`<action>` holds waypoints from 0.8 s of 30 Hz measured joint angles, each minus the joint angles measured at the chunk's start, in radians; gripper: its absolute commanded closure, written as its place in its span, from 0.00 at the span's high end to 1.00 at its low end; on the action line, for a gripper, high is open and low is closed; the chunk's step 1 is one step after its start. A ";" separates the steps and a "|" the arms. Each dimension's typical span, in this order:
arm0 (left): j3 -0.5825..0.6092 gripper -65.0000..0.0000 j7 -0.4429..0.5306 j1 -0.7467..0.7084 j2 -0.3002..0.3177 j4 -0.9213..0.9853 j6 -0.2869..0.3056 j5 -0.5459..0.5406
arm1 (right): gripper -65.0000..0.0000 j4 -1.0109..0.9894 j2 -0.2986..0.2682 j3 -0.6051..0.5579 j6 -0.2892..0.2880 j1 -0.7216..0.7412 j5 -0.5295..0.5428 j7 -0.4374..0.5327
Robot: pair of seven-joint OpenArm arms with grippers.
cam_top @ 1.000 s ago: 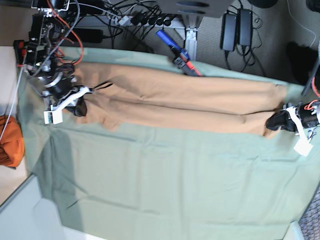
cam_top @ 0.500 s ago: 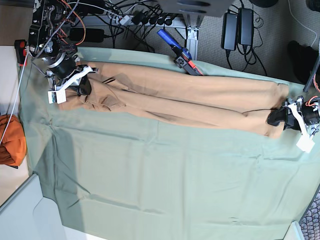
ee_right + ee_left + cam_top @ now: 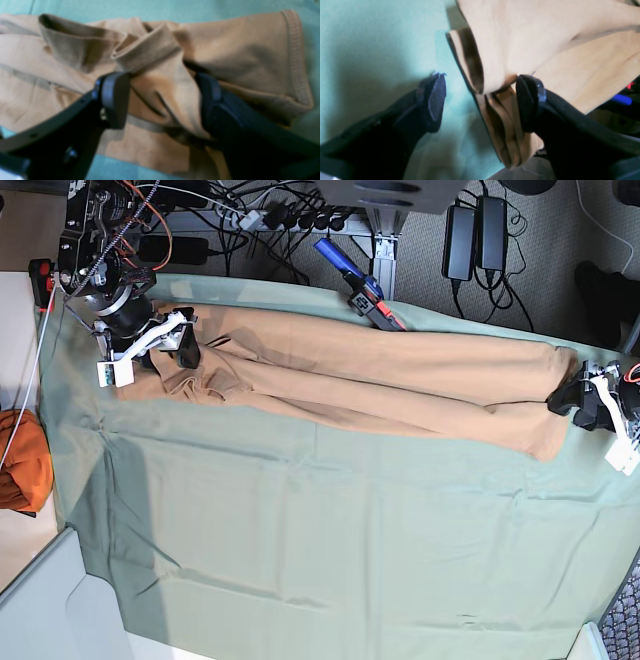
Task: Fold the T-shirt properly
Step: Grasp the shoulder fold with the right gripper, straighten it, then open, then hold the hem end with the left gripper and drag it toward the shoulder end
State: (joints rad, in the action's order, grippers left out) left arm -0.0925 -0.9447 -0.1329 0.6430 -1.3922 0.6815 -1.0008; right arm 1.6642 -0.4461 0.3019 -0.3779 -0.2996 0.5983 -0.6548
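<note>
The tan-orange T-shirt (image 3: 380, 375) lies as a long narrow folded band across the far part of the pale green sheet (image 3: 330, 530). My right gripper (image 3: 170, 348) is at the band's left end. In the right wrist view it (image 3: 161, 100) is open, with a bunched fold of the shirt (image 3: 160, 82) standing between its jaws. My left gripper (image 3: 582, 402) is at the band's right end. In the left wrist view it (image 3: 482, 100) is open, with the layered shirt edge (image 3: 502, 120) against its right finger (image 3: 528, 100).
A brighter orange cloth bundle (image 3: 22, 460) lies off the sheet at the left. A blue-and-red tool (image 3: 355, 280) sits at the sheet's far edge. Power bricks (image 3: 475, 235) and cables lie behind on the floor.
Both grippers have opened. The left gripper has drawn back a little to the right off the shirt's end, which now lies on the sheet. The right gripper stays at the left end.
</note>
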 measured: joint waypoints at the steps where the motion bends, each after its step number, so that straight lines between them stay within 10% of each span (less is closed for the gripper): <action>1: 0.000 0.72 -0.001 -0.004 0.000 0.000 0.000 -0.018 | 0.62 0.000 0.000 0.000 0.000 0.000 0.001 0.000; 24: -0.002 0.72 -0.011 -0.030 -0.100 -0.001 0.000 -0.185 | 0.62 0.000 0.000 0.000 0.000 0.000 0.004 0.000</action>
State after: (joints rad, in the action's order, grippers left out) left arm -0.0944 -0.9562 -0.1631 0.5430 -1.3930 0.6819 -1.1858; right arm 1.6642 -0.4461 0.3019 -0.3779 -0.2996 0.6022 -0.6548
